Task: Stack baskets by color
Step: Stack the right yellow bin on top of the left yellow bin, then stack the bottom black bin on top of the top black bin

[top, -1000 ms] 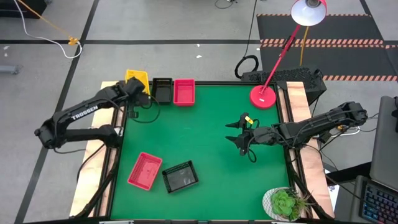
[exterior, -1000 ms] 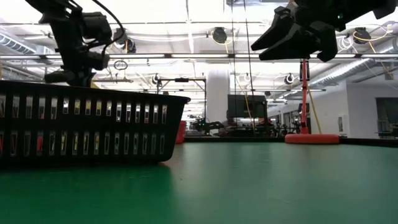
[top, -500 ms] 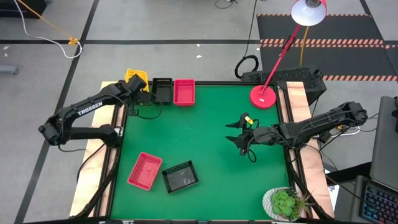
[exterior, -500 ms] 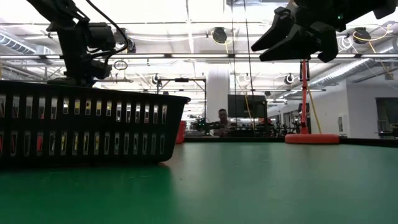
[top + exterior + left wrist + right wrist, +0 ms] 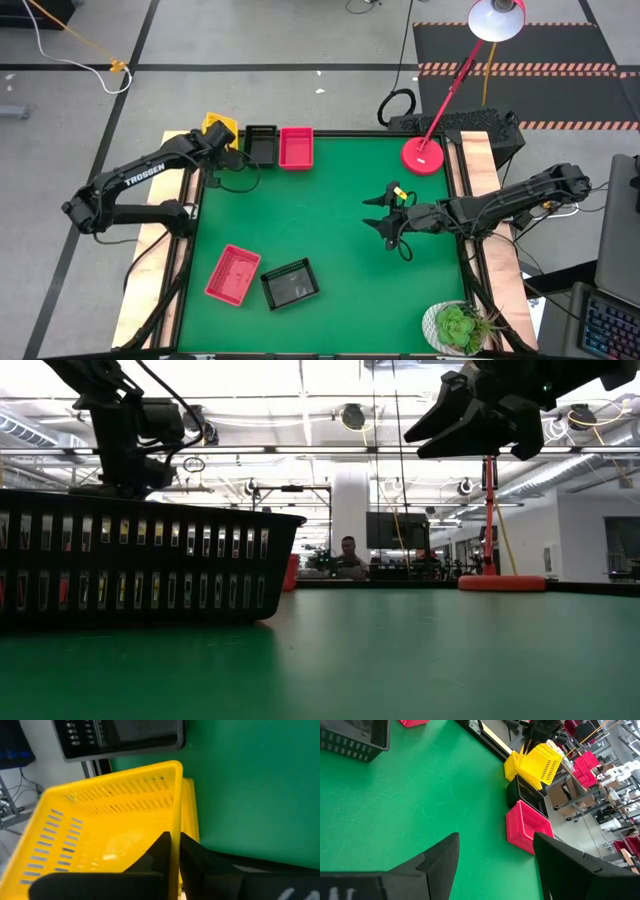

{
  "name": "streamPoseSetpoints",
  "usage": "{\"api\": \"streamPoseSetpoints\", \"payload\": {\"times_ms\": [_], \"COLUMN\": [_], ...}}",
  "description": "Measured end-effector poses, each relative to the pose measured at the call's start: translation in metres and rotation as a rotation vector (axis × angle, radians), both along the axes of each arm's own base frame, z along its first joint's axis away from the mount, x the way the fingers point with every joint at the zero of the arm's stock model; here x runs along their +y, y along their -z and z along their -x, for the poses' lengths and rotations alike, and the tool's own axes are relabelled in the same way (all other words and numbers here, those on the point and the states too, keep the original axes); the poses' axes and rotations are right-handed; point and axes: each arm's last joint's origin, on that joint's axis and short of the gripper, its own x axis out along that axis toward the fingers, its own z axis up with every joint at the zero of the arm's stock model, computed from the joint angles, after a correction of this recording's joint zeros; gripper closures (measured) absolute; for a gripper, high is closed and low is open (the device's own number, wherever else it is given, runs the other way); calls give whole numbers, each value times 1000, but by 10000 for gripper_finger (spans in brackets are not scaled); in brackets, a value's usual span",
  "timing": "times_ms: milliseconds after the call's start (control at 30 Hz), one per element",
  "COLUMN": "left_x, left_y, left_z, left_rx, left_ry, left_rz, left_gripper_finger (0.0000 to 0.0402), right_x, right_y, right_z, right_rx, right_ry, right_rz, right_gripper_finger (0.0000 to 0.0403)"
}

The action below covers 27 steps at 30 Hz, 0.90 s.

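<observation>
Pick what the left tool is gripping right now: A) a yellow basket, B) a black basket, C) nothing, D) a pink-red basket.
A: in the left wrist view the left tool pinches the rim of a tilted yellow basket, which sits lifted over another yellow one at the table's far left corner.

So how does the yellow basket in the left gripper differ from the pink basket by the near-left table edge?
The yellow basket is tilted, pinched by its wall in the left gripper over a yellow stack at the far-left corner. The pink basket lies flat on the mat, untouched, beside a black basket. Both are slotted open-top trays, alike in size.
</observation>
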Motion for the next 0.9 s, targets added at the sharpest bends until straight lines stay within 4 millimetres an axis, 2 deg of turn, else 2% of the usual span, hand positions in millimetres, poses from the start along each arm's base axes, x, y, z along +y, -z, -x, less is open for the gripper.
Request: {"api": "streamPoseSetpoints", "payload": {"times_ms": [267, 400, 700, 900], "left_x": [1, 1, -9, -12], "left_y": [-1, -2, -18, -22], "left_z": [2, 2, -17, -20], "left_rx": [55, 45, -117, -175], "left_ry": [-33, -74, -161, -176], "left_rz": [-49, -65, -99, -65], "left_gripper_finger": [292, 268, 275, 292], "right_x": [0, 0, 0, 0], "right_y": [0, 0, 0, 0], "right_z": [0, 0, 0, 0], "right_rx": [0, 0, -1, -1], "right_ry": [0, 0, 0, -1], "right_rz": [0, 0, 0, -1], "right_gripper_finger": [154, 154, 154, 154]}}
